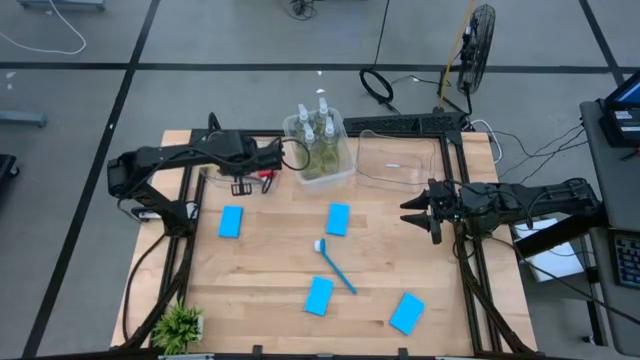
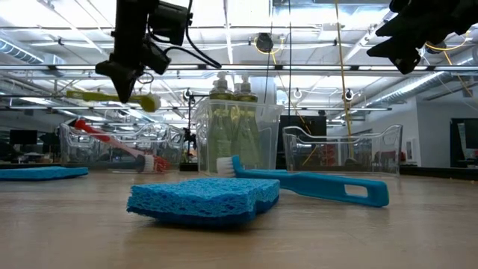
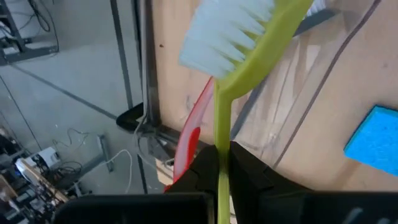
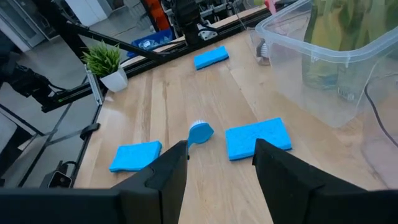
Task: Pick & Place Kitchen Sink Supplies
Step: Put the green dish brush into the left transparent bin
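High view: the left hand [image 1: 243, 186] hangs over the clear plastic bin at the counter's [image 1: 270, 300] far left, clamped on a thin yellow long-handled brush whose colour barely shows from above; a red-handled brush [image 1: 266, 173] lies in that bin beside it. Four small clear yellow-green soap bottles with white pumps [image 1: 318, 135] stand in the middle clear bin [image 1: 345, 172], an empty clear bin [image 1: 400, 160] sits to its right, four light-blue rectangular sponges [image 1: 231, 221] lie scattered on the wood, and a blue brush [image 1: 337, 266] lies among them. The right hand [image 1: 418, 215] waits at the counter's right edge. Low view: the yellow brush [image 2: 112, 96] is carried level, well above the bin. Left wrist view: the black fingers [image 3: 205, 168] pinch the yellow handle, white bristles out ahead, the red brush below. Right wrist view: the right hand's fingers [image 4: 168, 168] stand apart on nothing, looking over the sponges and the blue brush head. By my judgement the brush is light, stiff and slick, likely to swivel in a narrow pinch, so mid-handle is the sound hold; the sponges are soft and would squash, best taken across their short sides.
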You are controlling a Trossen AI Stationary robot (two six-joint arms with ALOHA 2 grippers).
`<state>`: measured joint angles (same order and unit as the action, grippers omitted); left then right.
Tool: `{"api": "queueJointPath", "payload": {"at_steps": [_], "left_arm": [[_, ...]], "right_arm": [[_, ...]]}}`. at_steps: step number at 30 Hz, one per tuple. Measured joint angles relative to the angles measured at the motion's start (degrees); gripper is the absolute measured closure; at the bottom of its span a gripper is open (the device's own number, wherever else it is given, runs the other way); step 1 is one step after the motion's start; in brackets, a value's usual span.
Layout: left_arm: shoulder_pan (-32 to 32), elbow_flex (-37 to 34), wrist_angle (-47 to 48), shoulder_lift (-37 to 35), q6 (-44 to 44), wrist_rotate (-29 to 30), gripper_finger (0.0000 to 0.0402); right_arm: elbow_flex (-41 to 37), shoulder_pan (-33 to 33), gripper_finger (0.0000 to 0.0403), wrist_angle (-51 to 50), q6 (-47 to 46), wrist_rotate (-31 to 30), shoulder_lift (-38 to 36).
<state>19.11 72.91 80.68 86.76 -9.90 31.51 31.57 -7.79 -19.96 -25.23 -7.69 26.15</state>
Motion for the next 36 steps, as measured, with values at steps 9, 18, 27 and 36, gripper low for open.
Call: {"api": "queueJointPath", "payload": {"at_steps": [9, 18, 27, 36], "left_arm": [[1.78, -4.35, -7.17, 0.00, -6.80, 0.03, 0.0386], [4.61, -8.73, -12.00, 0.00, -10.97, -2.78, 0.0386], [6.55, -12.48, -18.18, 0.00, -15.84, -5.12, 0.0386], [9.00, -15.18, -23.17, 0.00, -18.94, -6.45, 0.0382]], "right_arm": [[0.00, 0.00, 0.0232, 1.85, 1.01, -0.04, -0.01], [0.00, 0.00, 0.0232, 1.87, 0.88, 0.00, 0.00], [0.00, 0.00, 0.0232, 2.18, 0.87, 0.03, 0.00], [0.00, 0.00, 0.0232, 3.46, 0.85, 0.05, 0.00]]}}
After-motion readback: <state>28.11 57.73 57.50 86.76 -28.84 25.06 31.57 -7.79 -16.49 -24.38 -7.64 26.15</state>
